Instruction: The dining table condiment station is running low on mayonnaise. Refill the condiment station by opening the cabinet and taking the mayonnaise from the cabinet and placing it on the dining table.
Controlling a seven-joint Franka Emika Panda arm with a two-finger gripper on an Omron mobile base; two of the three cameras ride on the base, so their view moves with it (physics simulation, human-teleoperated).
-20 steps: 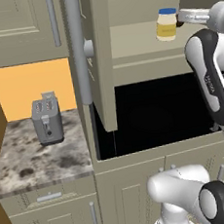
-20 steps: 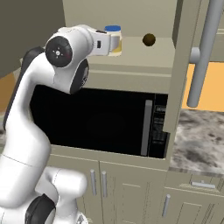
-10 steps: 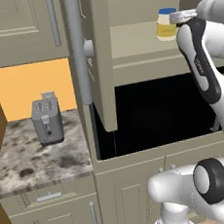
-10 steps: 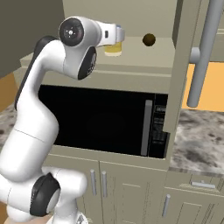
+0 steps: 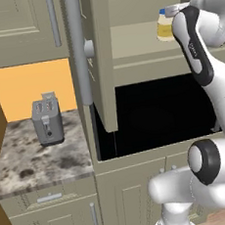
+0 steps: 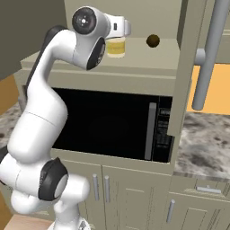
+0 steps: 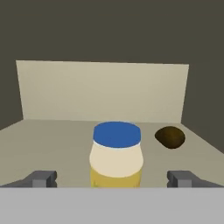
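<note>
the mayonnaise [image 7: 116, 153] stands upright at lower centre of the hand view, on the open cabinet [image 7: 61, 140] shelf, between the gripper's [image 7: 112, 179] wide-open fingertips. a small brown round object [image 7: 170, 137] sits just right.

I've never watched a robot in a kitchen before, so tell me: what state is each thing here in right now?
cabinet: door swung open, shelf exposed.
mayonnaise: upright on the shelf, blue lid on, not gripped.
tool: open, fingers either side of the jar, apart from it.
small brown round thing: resting on the shelf beside the jar, apart from it.
microwave: door shut.
toaster: upright on the marble counter.
</note>
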